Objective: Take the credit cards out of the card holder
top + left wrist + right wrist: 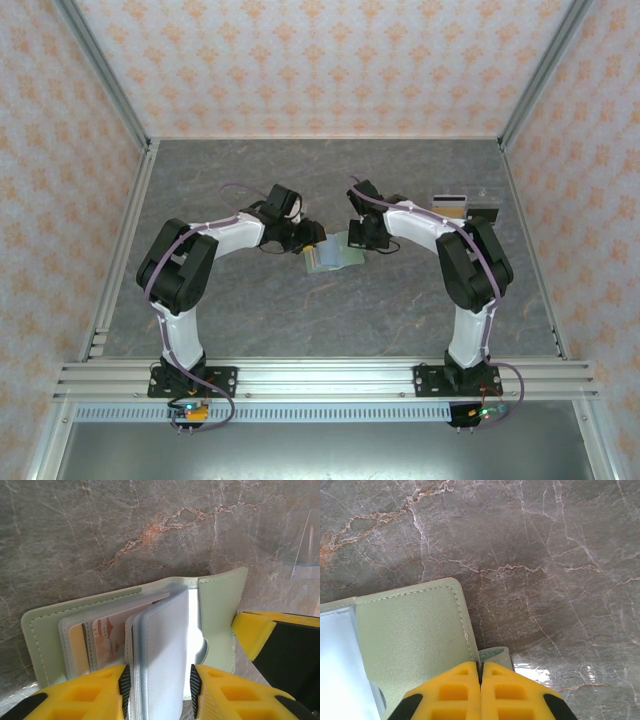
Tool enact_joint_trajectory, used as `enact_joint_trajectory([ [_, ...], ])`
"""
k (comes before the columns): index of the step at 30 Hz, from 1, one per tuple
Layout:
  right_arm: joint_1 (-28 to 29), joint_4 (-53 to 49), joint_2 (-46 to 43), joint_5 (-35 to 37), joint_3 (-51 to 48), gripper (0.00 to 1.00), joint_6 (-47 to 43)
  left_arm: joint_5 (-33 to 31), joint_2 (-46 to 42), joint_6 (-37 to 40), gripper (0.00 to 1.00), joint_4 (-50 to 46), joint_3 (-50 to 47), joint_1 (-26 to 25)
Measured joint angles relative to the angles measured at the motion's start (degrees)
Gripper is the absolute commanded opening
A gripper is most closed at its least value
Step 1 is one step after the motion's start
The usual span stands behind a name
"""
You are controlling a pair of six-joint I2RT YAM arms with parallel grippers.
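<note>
**Partway: cards still in the sleeves**

The card holder (pixel 338 254) lies open mid-desk (pixel 300 320). Already out, I judge: dark credit cards (pixel 449 203) at its two o'clock. An orange-yellow card (pixel 79 647) and a patterned card (pixel 111 639) sit sleeved. The left pincer (pixel 159 690) is closing on the clear sleeves (pixel 160 645). The right pincer (pixel 481 680), pressed together, sits at the holder's three-o'clock edge.

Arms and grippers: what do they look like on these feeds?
The left arm and right arm have white shells, black joints and a thin purple cable along each. The left gripper and right gripper have yellow moulded fingers with square recesses; the left's show black ribbed pads.
</note>
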Motion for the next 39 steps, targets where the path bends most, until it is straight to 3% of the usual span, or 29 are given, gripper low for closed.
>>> enact_joint_trajectory([
  [5, 0.0, 0.3, 0.0, -0.6, 0.0, 0.00, 0.0, 2.4, 0.0, 0.0, 0.30, 2.3, 0.0, -0.8],
  [16, 0.0, 0.8, 0.1, -0.8, -0.3, 0.00, 0.0, 4.9, 0.0, -0.2, 0.30, 4.1, 0.0, -1.8],
  [19, 0.0, 1.0, 0.1, -0.8, -0.5, 0.08, 0.2, 5.1, 0.0, -0.3, 0.30, 4.6, 0.0, -1.8],
  [24, 0.0, 1.7, -2.9, 0.6, -3.0, 0.33, 1.1, 5.3, 0.0, -0.5, 0.31, 5.1, 0.3, -1.8],
  [27, 0.0, 1.7, -6.5, 2.0, -4.4, 0.42, 1.9, 5.3, 0.0, -0.8, 0.34, 5.4, 0.6, -1.8],
  [33, 0.0, 3.1, -12.4, 3.1, -5.3, 0.46, 2.4, 6.3, 0.8, -1.5, 0.46, 6.7, 0.9, -1.9],
  [39, 0.0, 4.7, -13.0, 3.1, -6.8, 0.46, 2.9, 6.8, 2.9, -2.2, 0.49, 7.8, 1.0, -2.8],
])
